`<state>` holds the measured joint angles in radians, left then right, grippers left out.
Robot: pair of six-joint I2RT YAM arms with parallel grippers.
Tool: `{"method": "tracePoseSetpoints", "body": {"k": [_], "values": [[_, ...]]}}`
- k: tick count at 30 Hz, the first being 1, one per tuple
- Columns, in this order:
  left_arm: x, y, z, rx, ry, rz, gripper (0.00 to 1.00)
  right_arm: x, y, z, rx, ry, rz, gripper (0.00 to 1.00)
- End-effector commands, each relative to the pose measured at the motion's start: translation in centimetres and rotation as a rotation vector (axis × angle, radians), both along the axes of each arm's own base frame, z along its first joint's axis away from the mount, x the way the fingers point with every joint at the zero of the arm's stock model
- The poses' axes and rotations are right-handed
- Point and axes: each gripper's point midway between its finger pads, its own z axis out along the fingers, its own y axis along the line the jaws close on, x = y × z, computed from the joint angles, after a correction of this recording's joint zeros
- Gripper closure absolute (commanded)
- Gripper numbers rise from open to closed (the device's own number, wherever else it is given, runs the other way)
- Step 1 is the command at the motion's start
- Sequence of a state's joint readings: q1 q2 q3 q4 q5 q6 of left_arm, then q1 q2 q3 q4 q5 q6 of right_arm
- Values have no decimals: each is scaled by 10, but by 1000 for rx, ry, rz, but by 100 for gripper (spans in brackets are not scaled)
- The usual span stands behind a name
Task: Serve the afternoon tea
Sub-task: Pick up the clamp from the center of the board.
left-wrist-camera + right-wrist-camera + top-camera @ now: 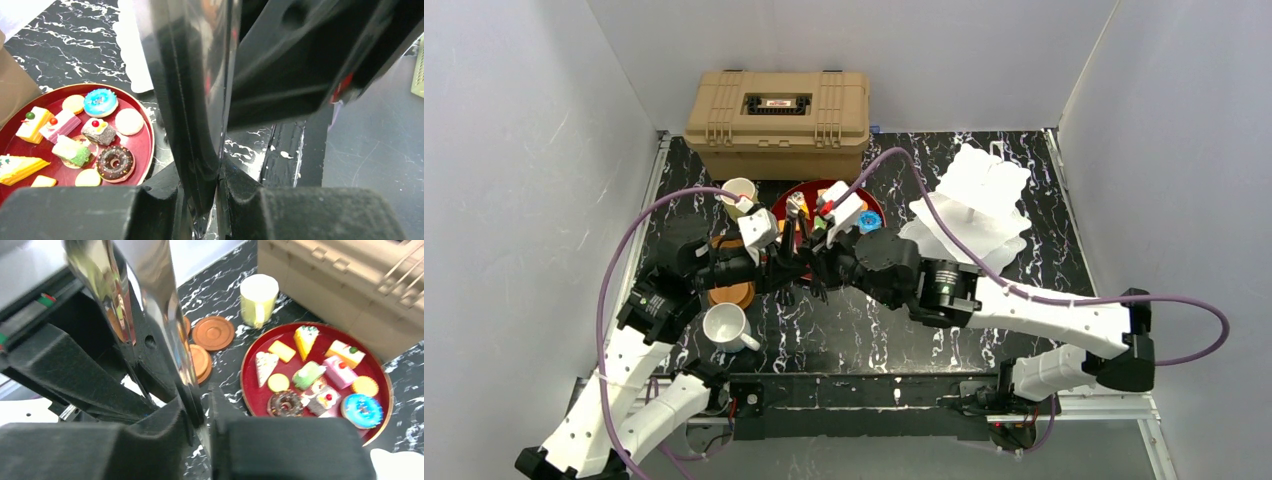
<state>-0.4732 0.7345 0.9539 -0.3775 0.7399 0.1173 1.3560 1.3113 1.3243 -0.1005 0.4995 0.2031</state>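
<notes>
White mug [724, 325] nearest, on black marbled surface [854, 335]; brown saucers [732, 294] just behind it, partly under L arm. Mid-surface, L hand [206, 192] and R hand [200, 425] meet, each clamped narrow on shiny metal tongs [190, 90]. Beyond: toy cakes + doughnuts [284, 402] on dark-red tray [244, 375], pale-yellow mug [257, 300] just left of the tray, white tiered stand [974, 200] to the right. Tan case [777, 110] at back.
</notes>
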Motion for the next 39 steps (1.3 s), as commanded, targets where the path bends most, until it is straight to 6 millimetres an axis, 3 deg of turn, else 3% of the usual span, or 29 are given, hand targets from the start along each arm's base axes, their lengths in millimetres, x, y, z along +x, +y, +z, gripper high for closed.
{"method": "tracePoseSetpoints", "body": {"k": [1, 2, 4, 6, 9, 14, 18, 22, 26, 31, 34, 37, 39], "values": [[-12, -3, 23, -41, -32, -55, 85, 1, 13, 10, 33, -15, 15, 88], [-12, -2, 23, -41, -32, -51, 83, 3, 12, 10, 37, -16, 5, 97], [-12, -1, 25, -44, -32, -44, 75, 6, 6, 14, 61, -24, -24, 99], [-11, -1, 24, -44, -26, -29, 50, 10, -1, 22, 105, -36, -56, 99], [-8, 1, 24, -45, -20, -5, 26, 16, -14, 34, 166, -59, -108, 99], [-9, 2, 23, -65, 2, 19, 7, 22, -30, 60, 266, -87, -170, 99], [-15, 2, 19, -81, 20, 6, 6, 23, -35, 73, 344, -90, -185, 99], [-18, 3, 15, -79, 25, 2, 12, 23, -30, 75, 363, -87, -179, 99], [-14, 6, 12, -57, -5, 21, 41, 24, -26, 72, 365, -82, -183, 99], [-3, 13, 13, -31, -88, 79, 86, 23, -20, 65, 368, -55, -176, 99], [-1, 14, 12, -23, -105, 84, 94, 22, -20, 63, 372, -36, -173, 99], [1, 16, 11, -16, -128, 94, 97, 22, -23, 62, 361, -4, -180, 74], [2, 17, 10, -11, -134, 96, 97, 21, -29, 64, 358, 8, -186, 51]]}}
